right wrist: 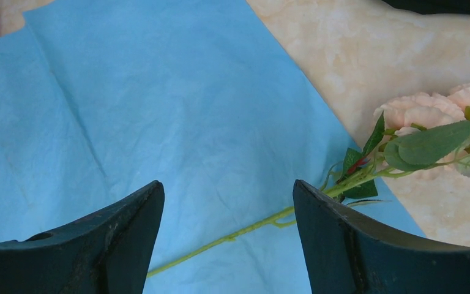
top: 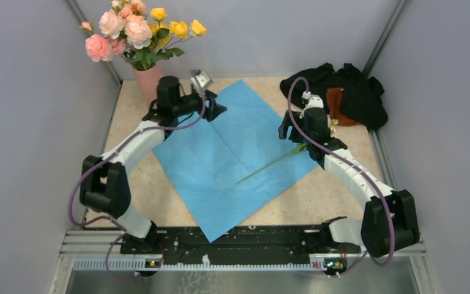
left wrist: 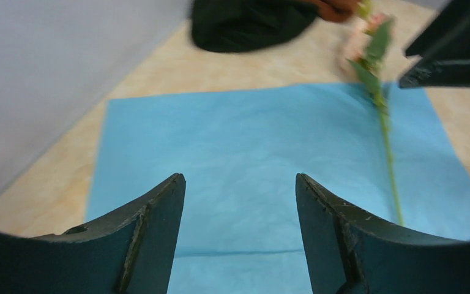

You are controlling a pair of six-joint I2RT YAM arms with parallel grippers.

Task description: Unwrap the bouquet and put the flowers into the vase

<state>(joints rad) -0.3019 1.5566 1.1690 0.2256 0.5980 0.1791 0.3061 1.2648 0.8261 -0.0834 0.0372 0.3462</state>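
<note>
While on paper, one flower

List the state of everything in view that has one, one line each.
wrapping paper: unfolded, lying flat.
vase: upright, holding flowers.
loose stem: lying across the paper, bloom off its edge.
left gripper: open, empty.
right gripper: open above the loose stem, not gripping.
cloth heap: crumpled in the far right corner.
</note>
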